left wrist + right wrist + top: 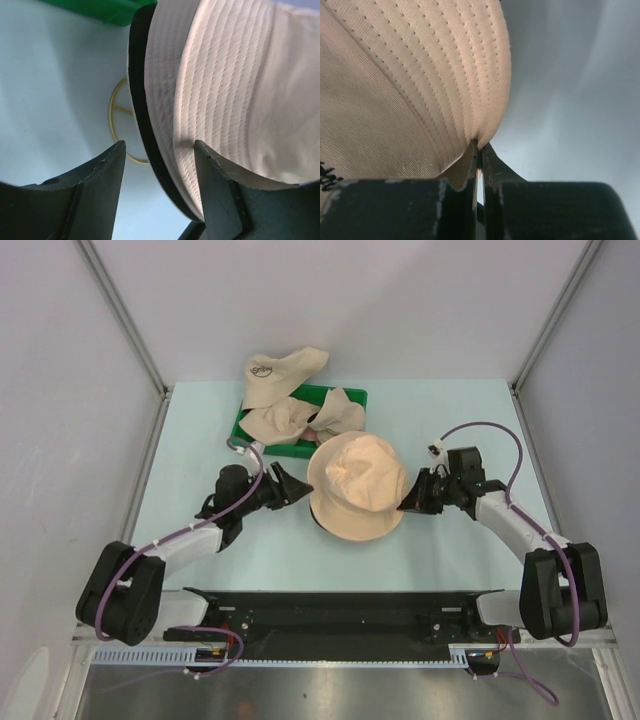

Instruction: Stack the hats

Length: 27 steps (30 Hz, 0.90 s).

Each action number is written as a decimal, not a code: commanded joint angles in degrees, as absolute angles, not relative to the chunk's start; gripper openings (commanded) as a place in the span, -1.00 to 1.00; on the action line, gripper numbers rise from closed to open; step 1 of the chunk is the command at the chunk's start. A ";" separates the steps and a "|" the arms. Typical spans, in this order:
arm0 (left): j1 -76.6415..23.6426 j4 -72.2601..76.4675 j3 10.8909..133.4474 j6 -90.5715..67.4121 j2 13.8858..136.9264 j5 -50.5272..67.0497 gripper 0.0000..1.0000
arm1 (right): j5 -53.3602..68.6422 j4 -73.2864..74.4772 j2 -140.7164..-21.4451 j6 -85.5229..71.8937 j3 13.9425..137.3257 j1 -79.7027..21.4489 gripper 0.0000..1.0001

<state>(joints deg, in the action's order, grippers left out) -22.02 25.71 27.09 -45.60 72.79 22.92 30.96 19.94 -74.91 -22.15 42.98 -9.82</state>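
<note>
A beige hat [357,485] sits crown up at the table's middle, its brim showing a black underside [142,100]. My left gripper [292,486] is open at the hat's left edge. In the left wrist view the brim [225,90] runs between its spread fingers [160,145]. My right gripper [407,502] is shut on the brim's right edge, and the stitched fabric [410,75] is pinched at the fingertips [480,146]. A gold wire ring [116,122] lies on the table under the hat. Two more hats [300,418] lie crumpled on the green tray, and another [280,368] lies behind it.
The green tray [355,397] stands behind the middle hat, close to my left gripper's far side [110,10]. Grey walls with metal posts close in the pale table [190,460] on three sides.
</note>
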 commanded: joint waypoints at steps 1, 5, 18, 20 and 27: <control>-21.80 32.96 31.46 -47.20 74.18 25.40 0.12 | 29.18 23.12 -73.83 -19.95 44.12 -10.55 -0.88; -21.80 32.35 31.03 -46.67 72.16 23.12 0.08 | 29.09 23.20 -73.65 -19.95 44.73 -11.07 -0.84; -21.80 40.08 34.80 -50.71 82.61 28.39 -0.58 | 32.87 21.62 -71.46 -17.32 45.79 -14.06 -0.49; -21.80 38.34 36.11 -50.71 83.84 27.43 -0.97 | 34.53 21.36 -70.93 -16.70 45.88 -14.76 -0.42; -22.15 32.00 47.18 -44.75 92.19 29.88 -0.99 | 37.70 24.69 -70.75 -12.48 48.86 -20.65 -0.18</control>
<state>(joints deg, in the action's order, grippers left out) -21.93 33.19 39.97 -48.93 88.82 27.29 33.82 22.92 -72.20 -15.73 44.88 -17.56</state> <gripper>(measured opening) 0.011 0.381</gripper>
